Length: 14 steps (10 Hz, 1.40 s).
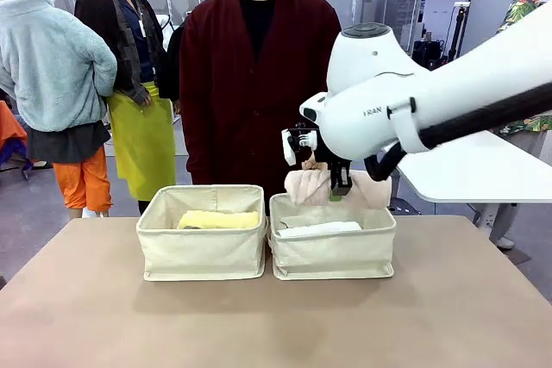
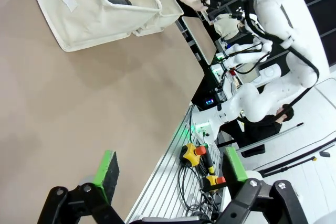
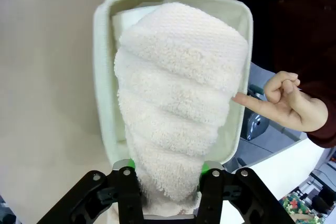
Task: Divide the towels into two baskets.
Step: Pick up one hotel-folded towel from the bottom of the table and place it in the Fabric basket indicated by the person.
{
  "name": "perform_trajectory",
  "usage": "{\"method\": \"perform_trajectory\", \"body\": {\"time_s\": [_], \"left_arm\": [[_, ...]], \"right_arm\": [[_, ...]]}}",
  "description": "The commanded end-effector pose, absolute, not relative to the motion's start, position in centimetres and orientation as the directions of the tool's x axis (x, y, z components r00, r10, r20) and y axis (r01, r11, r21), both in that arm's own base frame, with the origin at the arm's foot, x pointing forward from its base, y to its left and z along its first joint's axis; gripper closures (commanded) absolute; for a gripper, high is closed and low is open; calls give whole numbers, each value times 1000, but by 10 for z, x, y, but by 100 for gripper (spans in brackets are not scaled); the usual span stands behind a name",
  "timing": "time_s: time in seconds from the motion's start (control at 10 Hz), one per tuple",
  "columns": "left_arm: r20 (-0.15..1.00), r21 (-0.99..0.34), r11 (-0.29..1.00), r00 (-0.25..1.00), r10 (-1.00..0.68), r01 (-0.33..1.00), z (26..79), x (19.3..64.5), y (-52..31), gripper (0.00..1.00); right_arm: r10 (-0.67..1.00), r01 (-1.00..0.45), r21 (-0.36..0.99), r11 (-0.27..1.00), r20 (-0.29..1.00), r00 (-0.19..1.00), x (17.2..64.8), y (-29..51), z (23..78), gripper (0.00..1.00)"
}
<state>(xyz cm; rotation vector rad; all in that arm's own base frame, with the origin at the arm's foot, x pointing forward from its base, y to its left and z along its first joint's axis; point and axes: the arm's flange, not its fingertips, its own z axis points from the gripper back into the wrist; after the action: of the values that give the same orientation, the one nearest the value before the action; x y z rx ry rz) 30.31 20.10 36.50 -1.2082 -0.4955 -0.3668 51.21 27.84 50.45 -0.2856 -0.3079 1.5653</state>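
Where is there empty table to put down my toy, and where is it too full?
The bare brown table in front of the two cream canvas baskets is free, and so are the strips beside them. It is crowded at the right basket: a white towel lies inside and the right gripper holds a pinkish cream rolled towel above it.

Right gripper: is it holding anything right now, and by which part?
Yes. The right gripper is shut on the pinkish cream rolled towel, pinching the middle of the roll, above the right basket. The left gripper is open, holding nothing.
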Motion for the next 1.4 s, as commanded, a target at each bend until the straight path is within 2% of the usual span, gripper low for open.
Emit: {"method": "perform_trajectory", "body": {"time_s": [0.0, 0.4, 0.7, 0.8, 0.9, 1.0, 1.2, 1.3], "left_arm": [[550, -792, 310, 835, -8, 525, 368, 298, 202, 0], [550, -792, 310, 835, -8, 525, 368, 298, 202, 0], [550, -792, 310, 835, -8, 525, 368, 298, 202, 0], [550, -792, 310, 835, -8, 525, 368, 298, 202, 0], [550, -792, 310, 835, -8, 525, 368, 298, 202, 0], [550, -792, 310, 835, -8, 525, 368, 298, 202, 0], [550, -792, 310, 835, -8, 525, 368, 298, 202, 0], [550, -792, 310, 835, -8, 525, 368, 298, 202, 0]], "right_arm": [[1000, -936, -351, -21, -26, -13, 551, 291, 501, 63], [997, -963, -266, -32, -71, -13, 607, 292, 455, 63], [997, -975, -221, -17, -75, 0, 617, 293, 432, 63], [998, -976, -217, -11, -65, 3, 618, 293, 431, 32], [998, -976, -216, -17, -69, -2, 616, 294, 429, 26], [997, -975, -221, -18, -76, -1, 615, 296, 428, 0], [998, -971, -238, -18, -71, -1, 608, 298, 431, 0], [998, -968, -250, -14, -66, 3, 602, 298, 434, 3]]}}
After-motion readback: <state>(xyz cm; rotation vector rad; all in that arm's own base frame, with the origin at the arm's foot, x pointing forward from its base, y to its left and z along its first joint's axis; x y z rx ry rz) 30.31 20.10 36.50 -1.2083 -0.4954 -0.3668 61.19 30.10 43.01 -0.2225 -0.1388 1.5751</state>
